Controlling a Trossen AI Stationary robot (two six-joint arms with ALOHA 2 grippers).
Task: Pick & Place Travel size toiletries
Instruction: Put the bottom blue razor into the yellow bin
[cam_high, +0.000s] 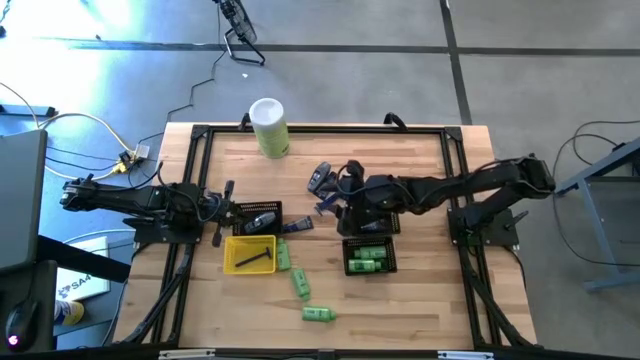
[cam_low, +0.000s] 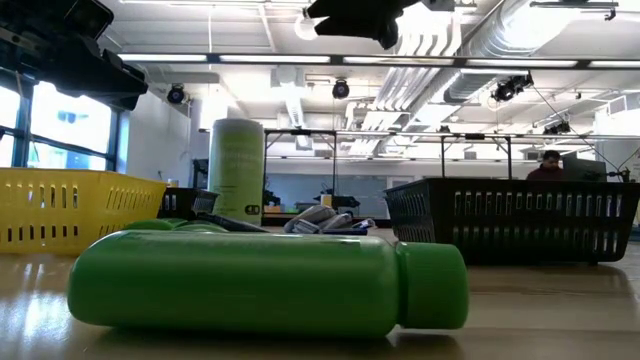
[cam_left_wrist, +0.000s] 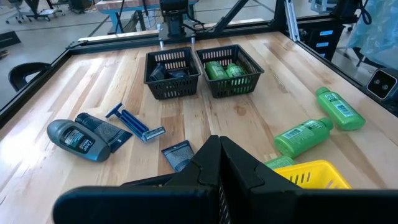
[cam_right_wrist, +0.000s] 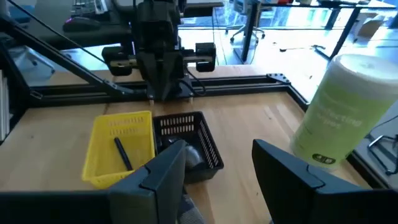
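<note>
green bottle on its side closest to the lens, loose on the table with two more; some already binned in right basket. dark tubes unsorted. right end effector spread, empty; left end effector pressed together, waiting.

Open-plan lab or workshop: exposed ceiling ducts, strip lights, concrete floor, framed wooden test table, office chairs at 12 o'clock.

bottles lie in the right basket; canister stands behind.
</note>
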